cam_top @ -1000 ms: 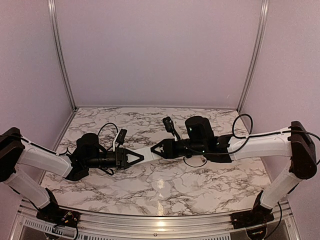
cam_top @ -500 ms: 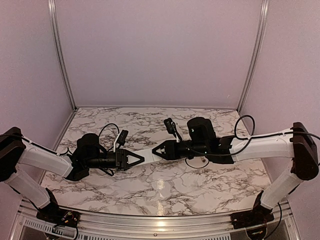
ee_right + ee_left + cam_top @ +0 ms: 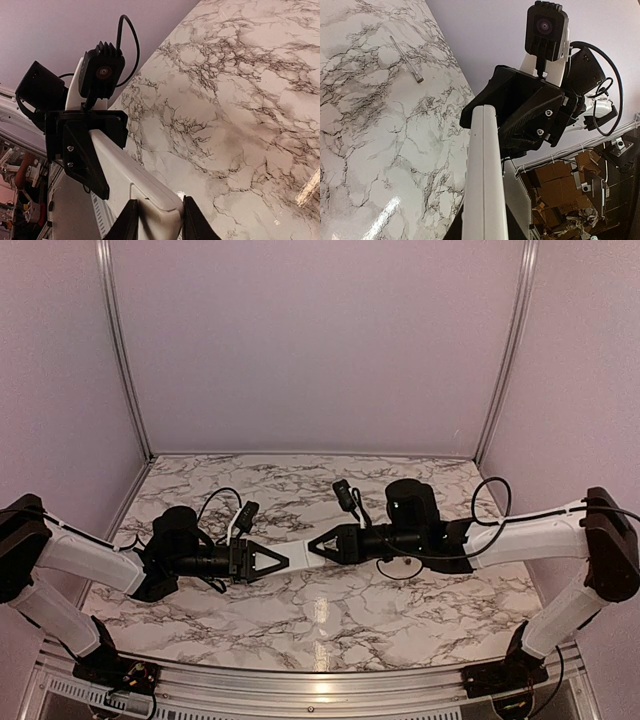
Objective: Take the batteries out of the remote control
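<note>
The white remote control is held in the air between both grippers, well above the marble table. My left gripper is shut on its left end and my right gripper on its right end. In the left wrist view the remote runs up from my left gripper into the right gripper's black fingers. In the right wrist view my right gripper clamps the remote, with the left gripper at its far end. No batteries show.
A long thin pale rod lies on the marble at the far side in the left wrist view. Pale purple walls enclose the table on three sides. Cables hang from both wrists.
The right arm has shifted a little to the right and down. Slightly more of the white remote shows between the two grippers. The left arm has barely moved.
</note>
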